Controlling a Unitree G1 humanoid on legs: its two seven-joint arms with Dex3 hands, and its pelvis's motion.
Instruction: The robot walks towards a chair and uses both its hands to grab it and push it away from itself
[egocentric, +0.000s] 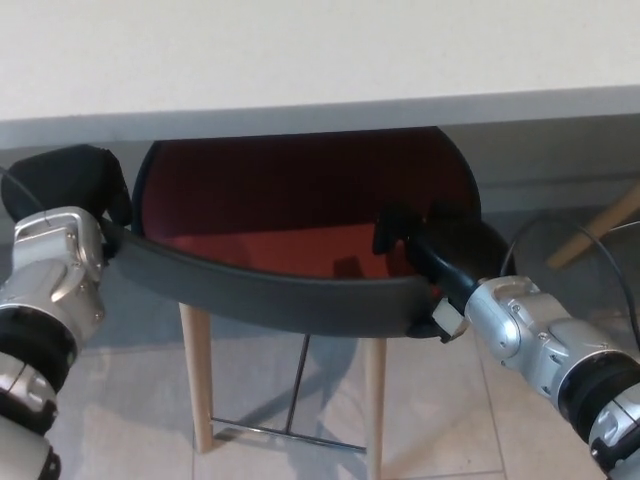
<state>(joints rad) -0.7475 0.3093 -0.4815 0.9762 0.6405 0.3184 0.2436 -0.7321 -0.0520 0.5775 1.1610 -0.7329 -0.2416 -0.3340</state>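
One view only, from the head, looking steeply down and close over the red-seated, grey-rimmed chair (300, 215), the white tabletop (300, 50) edge above, pale tiled floor (120, 400) below, both arms entering from the bottom corners.

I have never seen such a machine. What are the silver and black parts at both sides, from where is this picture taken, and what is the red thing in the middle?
The picture comes from a camera on a humanoid robot's head, looking down. The silver parts are its forearms; each ends in a black robot hand. The red thing is the seat of a chair with a dark grey curved backrest and pale wooden legs, partly tucked under a white table. The left robot hand grips one end of the backrest; the right robot hand grips the other end, fingers hooked over the rim. Nothing lies on the visible tabletop. The floor below is tiled.
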